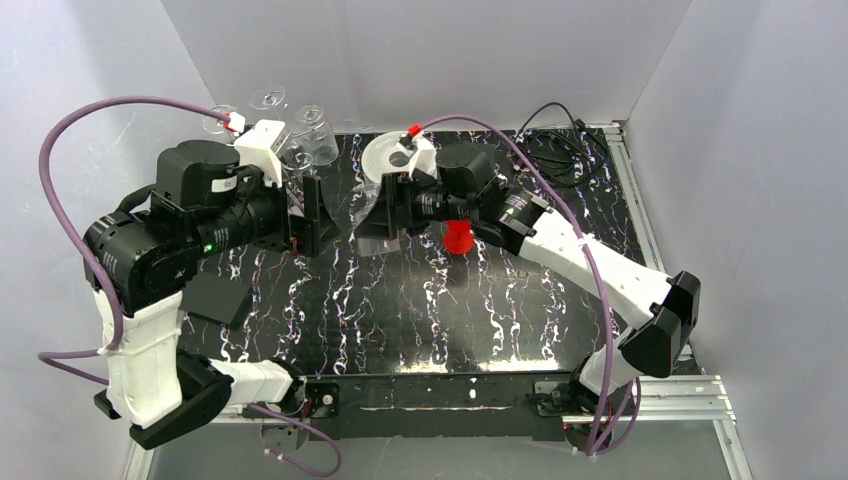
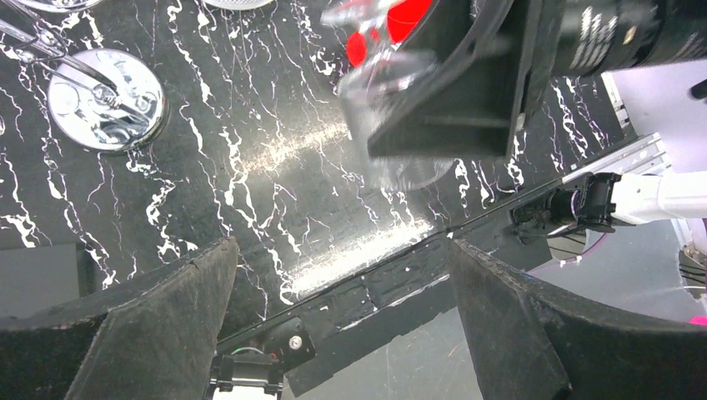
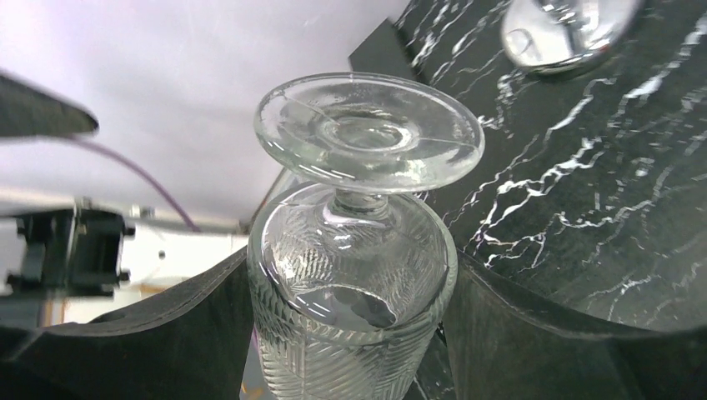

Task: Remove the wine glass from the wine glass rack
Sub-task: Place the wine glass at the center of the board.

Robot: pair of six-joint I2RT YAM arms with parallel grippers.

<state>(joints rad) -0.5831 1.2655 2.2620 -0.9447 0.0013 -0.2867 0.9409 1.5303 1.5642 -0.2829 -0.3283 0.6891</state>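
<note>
My right gripper [image 3: 354, 287] is shut on the ribbed bowl of a clear wine glass [image 3: 358, 250]. The glass is held upside down above the table, its round foot [image 3: 368, 133] pointing up. From above, that gripper [image 1: 385, 215] hangs over the middle back of the table. My left gripper [image 1: 322, 215] faces it from the left, close by and apart from the glass. Its jaws [image 2: 342, 250] stand wide open with nothing between them. The wine glass rack shows by its chrome disc base [image 2: 104, 98], also seen from the right wrist [image 3: 567, 29].
More clear glasses [image 1: 268, 100] hang at the back left, above the left wrist. A white ribbed spool [image 1: 385, 155] sits at the back centre. A red object [image 1: 458, 238] stands under the right arm. A black cable [image 1: 550, 140] lies back right. White walls close in on three sides.
</note>
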